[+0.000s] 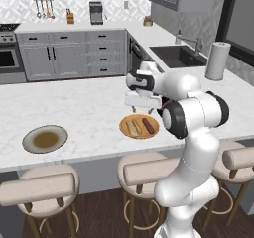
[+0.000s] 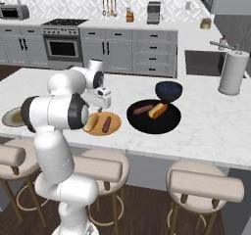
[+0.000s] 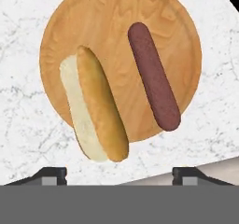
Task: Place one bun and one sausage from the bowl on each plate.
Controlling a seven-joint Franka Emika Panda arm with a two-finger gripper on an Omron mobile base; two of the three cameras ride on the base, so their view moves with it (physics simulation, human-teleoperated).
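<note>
at the bottom of the hand view we see the two dark fingertips (image 3: 50, 175) of the gripper (image 3: 116, 175) standing well apart, with nothing between them. the gripper hangs over the orange wooden plate (image 3: 107, 17), looking straight down on it.

on that plate lies a bun (image 3: 95, 110), its pale cut side and its golden crust both showing. it sits toward one edge of the plate, and its near end sticks out past the rim over the marble. beside it, apart and not touching, lies a dark reddish-brown sausage (image 3: 154, 76), wholly on the plate.

from the right base view we see the gripper (image 2: 101, 99) just above the orange plate (image 2: 113, 127) near the front edge of the white marble counter (image 2: 211, 126). just to the side of that plate sits the black bowl (image 2: 147, 121), holding a second sausage (image 2: 142, 109) and a second, orange-tan bun (image 2: 158, 110). a smaller dark bowl (image 2: 169, 90) stands behind it.

in the left base view, the grey-rimmed plate (image 1: 30, 139) with a brown centre lies well apart on the counter, with nothing on it. a paper towel roll (image 1: 218, 60) stands by the sink (image 1: 173, 55).
</note>
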